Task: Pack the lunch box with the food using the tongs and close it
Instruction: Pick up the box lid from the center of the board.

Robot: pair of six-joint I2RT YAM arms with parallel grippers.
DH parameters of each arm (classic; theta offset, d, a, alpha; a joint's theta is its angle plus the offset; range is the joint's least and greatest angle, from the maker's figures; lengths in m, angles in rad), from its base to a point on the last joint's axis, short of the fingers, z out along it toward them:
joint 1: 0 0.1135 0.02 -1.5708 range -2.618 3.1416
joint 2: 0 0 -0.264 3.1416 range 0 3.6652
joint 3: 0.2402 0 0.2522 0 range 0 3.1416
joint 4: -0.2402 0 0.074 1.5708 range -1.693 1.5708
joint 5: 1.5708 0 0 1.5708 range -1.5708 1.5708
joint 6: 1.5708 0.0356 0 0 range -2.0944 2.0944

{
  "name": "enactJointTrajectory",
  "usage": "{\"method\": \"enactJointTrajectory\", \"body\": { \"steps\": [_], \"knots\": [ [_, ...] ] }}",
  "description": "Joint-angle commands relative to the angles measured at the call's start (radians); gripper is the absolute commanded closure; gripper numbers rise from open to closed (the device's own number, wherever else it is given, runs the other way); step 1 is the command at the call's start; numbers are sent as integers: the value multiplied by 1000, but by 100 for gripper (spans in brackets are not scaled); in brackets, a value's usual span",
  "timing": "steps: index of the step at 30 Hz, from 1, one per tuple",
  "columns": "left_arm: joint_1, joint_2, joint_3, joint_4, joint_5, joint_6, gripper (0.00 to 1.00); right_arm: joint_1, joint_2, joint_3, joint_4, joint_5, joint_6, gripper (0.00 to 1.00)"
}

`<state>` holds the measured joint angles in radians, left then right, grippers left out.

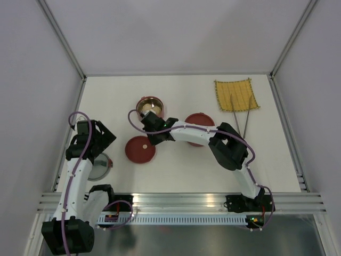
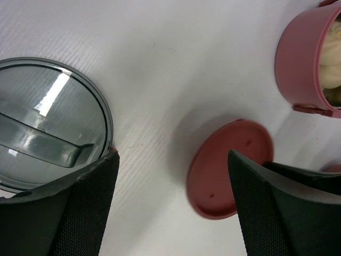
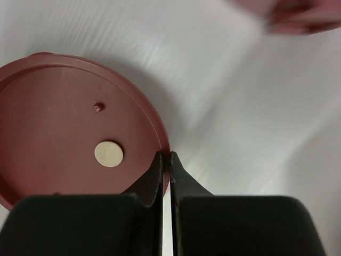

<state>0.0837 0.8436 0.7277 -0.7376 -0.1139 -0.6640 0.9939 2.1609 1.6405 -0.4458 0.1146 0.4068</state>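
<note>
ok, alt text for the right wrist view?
Right gripper, jaws shut, tips at the rim of a flat dark-red lid with a pale centre knob, held just off the white table. A blurred red shape sits top right.

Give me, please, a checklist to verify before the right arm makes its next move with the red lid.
1. Right gripper shut at the rim of the red lid: ok.
2. Rim truly pinched in that grip: ok.
3. Left gripper open, apart from that lid: ok.
4. Red bowl uncovered, food inside: ok.
5. Tongs on the yellow mat, away from both grippers: ok.
</note>
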Motion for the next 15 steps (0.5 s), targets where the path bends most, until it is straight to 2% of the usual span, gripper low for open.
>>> {"method": "enactJointTrajectory", "body": {
  "steps": [1, 8, 15],
  "knots": [
    [7, 2, 44, 40, 60, 35, 13, -89, -124, 48, -5, -4, 18, 100],
    [7, 38, 47, 106, 109, 46, 13, -173, -136, 252, -45, 31, -31, 100],
    [7, 106, 90, 158, 109, 53, 13, -258, 71, 570, -183, 123, -101, 100]
  ]
}}
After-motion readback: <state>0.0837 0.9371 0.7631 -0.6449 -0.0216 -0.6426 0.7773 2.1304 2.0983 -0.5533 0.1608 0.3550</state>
